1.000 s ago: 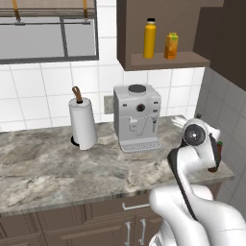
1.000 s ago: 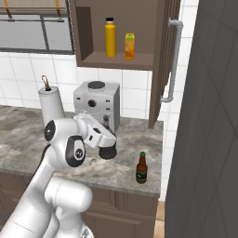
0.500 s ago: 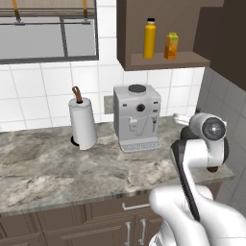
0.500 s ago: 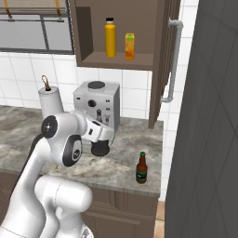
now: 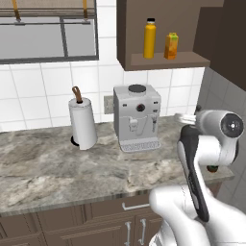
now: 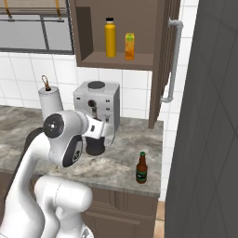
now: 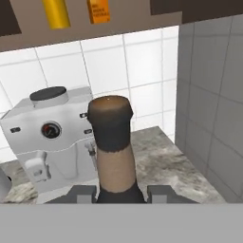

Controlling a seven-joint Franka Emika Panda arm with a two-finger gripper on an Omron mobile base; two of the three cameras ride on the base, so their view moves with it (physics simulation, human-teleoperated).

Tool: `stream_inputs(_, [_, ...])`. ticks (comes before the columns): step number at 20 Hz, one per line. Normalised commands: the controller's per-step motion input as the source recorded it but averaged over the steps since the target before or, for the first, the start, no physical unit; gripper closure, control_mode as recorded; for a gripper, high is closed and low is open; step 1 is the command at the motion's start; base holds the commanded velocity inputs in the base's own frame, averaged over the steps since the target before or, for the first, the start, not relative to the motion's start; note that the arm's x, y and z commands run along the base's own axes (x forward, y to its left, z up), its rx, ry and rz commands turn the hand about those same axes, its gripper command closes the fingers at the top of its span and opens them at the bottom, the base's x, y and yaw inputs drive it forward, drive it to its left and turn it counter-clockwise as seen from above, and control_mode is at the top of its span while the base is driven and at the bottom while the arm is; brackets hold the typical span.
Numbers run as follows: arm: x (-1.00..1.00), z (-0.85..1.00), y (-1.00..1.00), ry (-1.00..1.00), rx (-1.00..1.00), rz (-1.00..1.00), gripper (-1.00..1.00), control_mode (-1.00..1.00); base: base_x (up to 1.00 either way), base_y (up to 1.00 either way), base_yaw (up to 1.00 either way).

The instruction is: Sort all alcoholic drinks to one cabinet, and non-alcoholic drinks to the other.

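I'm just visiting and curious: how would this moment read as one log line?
gripper: shut on black bottle | beer bottle: on counter | yellow-orange bottle, juice carton: open cabinet

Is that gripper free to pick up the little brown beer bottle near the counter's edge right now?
Probably not yet: the gripper seems closed around the black bottle at its neck. The beer bottle itself stands in the open on the counter, nothing crowding it.

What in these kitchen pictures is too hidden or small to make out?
- Squat black bottle: hand view shows its neck between the finger tips; its body is cut off, and the arm hides the neck in the right base view.
- Beer bottle: label print too small; in the left base view the arm covers nearly all of it.
- Juice carton: lettering unreadable.
- Gripper: actual contact with the neck unclear.
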Motion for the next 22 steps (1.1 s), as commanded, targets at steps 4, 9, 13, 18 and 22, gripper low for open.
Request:
stream_inputs(4, [-0.21,0.02,0.13,-0.02,0.00,0.10,1.00,-1.00,0.00,0.00,0.00])
stream_inputs(9, [-0.18,0.10,0.13,-0.02,0.00,0.06,1.00,-1.00,0.00,0.00,0.00])
stream_inputs(13, [-0.15,0.12,0.13,-0.04,-0.01,0.05,1.00,-1.00,0.00,0.00,0.00])
stream_inputs(18, [-0.12,0.04,0.16,-0.05,-0.01,0.02,1.00,-1.00,0.00,0.00,0.00])
stream_inputs(22, [-0.11,0.01,0.14,-0.06,0.00,0.01,1.00,-1.00,0.00,0.00,0.00])
